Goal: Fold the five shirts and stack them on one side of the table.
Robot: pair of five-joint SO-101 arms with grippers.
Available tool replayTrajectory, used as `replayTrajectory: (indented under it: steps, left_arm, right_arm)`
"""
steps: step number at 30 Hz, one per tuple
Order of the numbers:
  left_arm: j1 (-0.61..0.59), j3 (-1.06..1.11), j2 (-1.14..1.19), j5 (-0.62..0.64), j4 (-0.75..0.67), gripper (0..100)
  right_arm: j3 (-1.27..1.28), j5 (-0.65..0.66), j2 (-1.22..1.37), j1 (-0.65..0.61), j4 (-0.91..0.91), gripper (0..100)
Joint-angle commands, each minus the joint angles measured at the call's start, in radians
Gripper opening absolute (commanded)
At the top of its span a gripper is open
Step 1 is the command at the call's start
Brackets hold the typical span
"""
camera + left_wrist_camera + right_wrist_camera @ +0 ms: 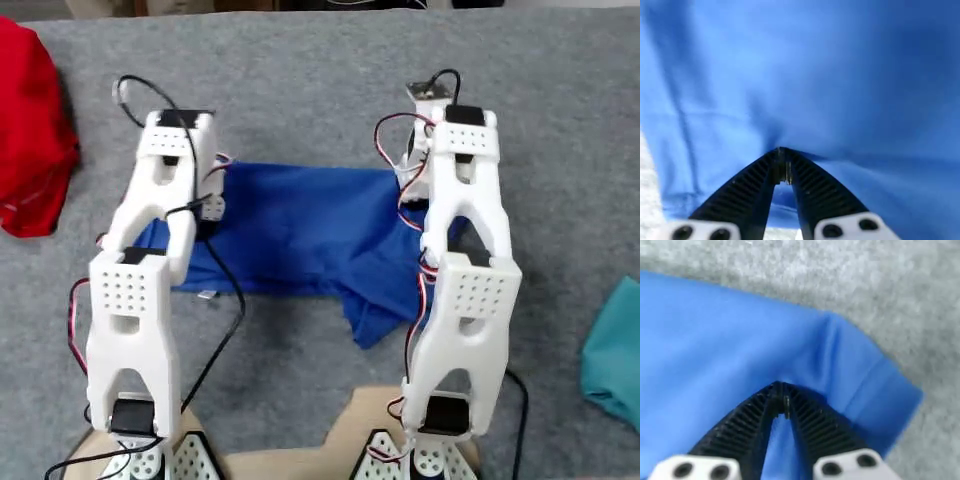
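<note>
The blue shirt point(300, 235) lay spread on the grey table point(300, 80) between the two arms, its long side running left to right, with a loose flap trailing off its near right corner. The left gripper point(781, 165) was clamped on the cloth near the shirt's left edge. The fabric puckered into creases right at the meeting tips, which suggested a pinch taken rather than a mere press. The right gripper point(780, 400) was likewise closed on the blue fabric, just inside the far right corner and beside a hemmed sleeve point(880, 390). How many layers each had caught was hard to tell. Holding two spaced points along one side probably served to lift that edge evenly and carry it across for a fold. A red shirt point(30, 130) sat bunched at the far left and a teal shirt point(615, 350) at the near right edge, both well apart from the work, apparently awaiting their turn.
</note>
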Motion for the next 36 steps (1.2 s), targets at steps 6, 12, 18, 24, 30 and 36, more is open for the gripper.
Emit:
replayTrajectory:
  steps: [6, 12, 18, 24, 30, 36]
  left_arm:
    - [-0.034, -0.046, 0.012, -0.005, -0.048, 2]
    - [0.031, -0.216, 0.013, -0.021, 0.100, 2]
    - [0.057, -0.301, -0.027, -0.069, 0.164, 2]
    - [0.074, -0.084, -0.179, -0.112, 0.164, 2]
    - [0.077, 0.112, -0.355, -0.140, 0.163, 2]
    - [0.074, 0.304, -0.506, -0.180, 0.132, 2]
  right_arm:
    - [-0.341, 0.069, 0.056, -0.016, 0.183, 0.6]
    - [-0.578, 0.068, 0.013, -0.007, 0.348, 11.3]
    - [-0.217, 0.064, -0.277, -0.053, 0.348, 6.3]
    - [0.294, -0.031, -0.670, -0.148, 0.344, 4.8]
    - [0.633, -0.164, -0.900, -0.174, 0.342, 5.0]
    - [0.869, -0.233, -0.990, -0.177, 0.342, 5.0]
